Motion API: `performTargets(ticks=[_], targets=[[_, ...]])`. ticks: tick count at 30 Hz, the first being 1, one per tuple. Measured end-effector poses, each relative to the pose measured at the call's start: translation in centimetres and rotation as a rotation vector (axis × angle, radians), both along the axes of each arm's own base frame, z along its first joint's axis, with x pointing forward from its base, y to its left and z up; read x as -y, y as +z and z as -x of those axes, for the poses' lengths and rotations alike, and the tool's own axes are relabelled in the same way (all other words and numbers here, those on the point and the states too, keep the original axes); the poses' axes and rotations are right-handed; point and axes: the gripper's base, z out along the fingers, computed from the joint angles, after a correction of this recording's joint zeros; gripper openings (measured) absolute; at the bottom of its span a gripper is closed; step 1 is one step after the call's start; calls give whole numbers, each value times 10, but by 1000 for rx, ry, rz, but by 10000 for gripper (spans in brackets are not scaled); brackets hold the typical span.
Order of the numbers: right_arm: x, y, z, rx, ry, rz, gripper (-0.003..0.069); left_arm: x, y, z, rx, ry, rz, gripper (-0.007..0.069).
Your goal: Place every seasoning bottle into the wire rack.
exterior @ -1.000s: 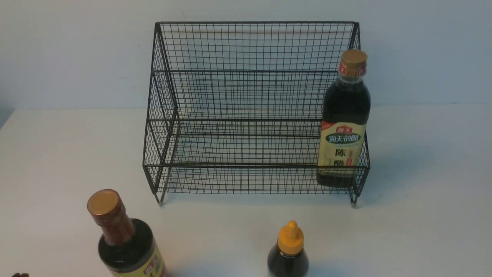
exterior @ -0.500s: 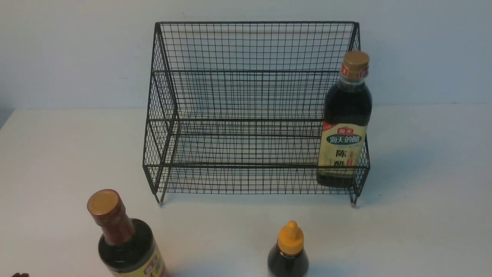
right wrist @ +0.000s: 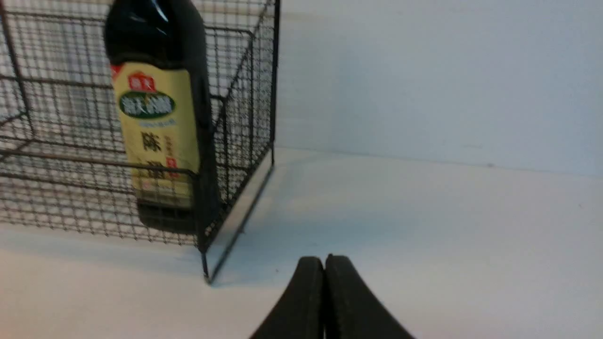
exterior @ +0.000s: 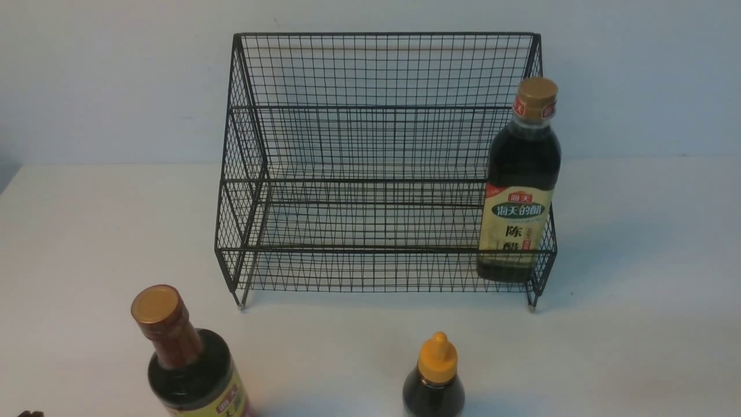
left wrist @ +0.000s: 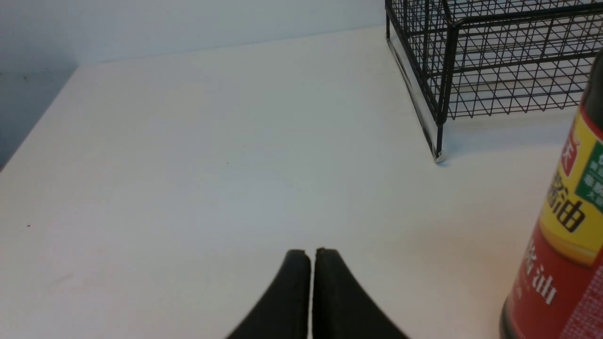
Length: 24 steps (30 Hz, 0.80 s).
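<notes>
**Front view.** The wire rack [exterior: 382, 69] stood on the white table [exterior: 87, 231] against a pale wall [exterior: 116, 75], with its 2 stepped tiers open toward the camera. Of the 3 seasoning bottles, 1 was in the rack. This was the tall gold-capped bottle [exterior: 518, 191] with the cream label and green oval. It stood upright in the lower front tier at the right end, its base behind the front rail and just beside the right mesh side.

The other 2 bottles stood upright on the table in front of the rack, apart from it and from each other. The brown-necked bottle [exterior: 188, 365] with the yellow label was toward the left. The small bottle [exterior: 434, 382] with the orange-yellow nozzle cap was in front of the rack's right half. Both were cut off by the lower edge of the frame.

**Left wrist view.** The left gripper [left wrist: 311, 254] had its jaws pressed together with only a thin seam between them, and it held nothing. It hung over bare table, with the brown-necked bottle's label near and the rack's corner farther off.

**Right wrist view** (slightly blurred). The right gripper [right wrist: 324, 261] likewise had its jaws closed against each other and held nothing. It was over the table outside the rack's right front corner, and the tall gold-capped bottle showed through the mesh.
</notes>
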Motion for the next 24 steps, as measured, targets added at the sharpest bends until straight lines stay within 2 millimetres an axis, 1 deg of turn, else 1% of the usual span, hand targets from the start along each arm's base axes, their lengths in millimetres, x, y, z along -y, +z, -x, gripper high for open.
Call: performTargets(ticks=[2,3,4,7,16,24], targets=[[2,-10,-1,-30,-28,16,-15,0,0,0,0,0,0,-4],[2,-10,-1,-30,-30,16,-15,0,0,0,0,0,0,-4],[2,-17,-2,-52,-39,17,-15,0,0,0,0,0,0,-4],[2,-23,-2,-75,-41,19,-15,0,0,0,0,0,0,-4],[2,-23,-2,-75,-44,19,-15,0,0,0,0,0,0,-4],[4,-23,-2,-72,-49,59,-15,0,0,0,0,0,0,-4]])
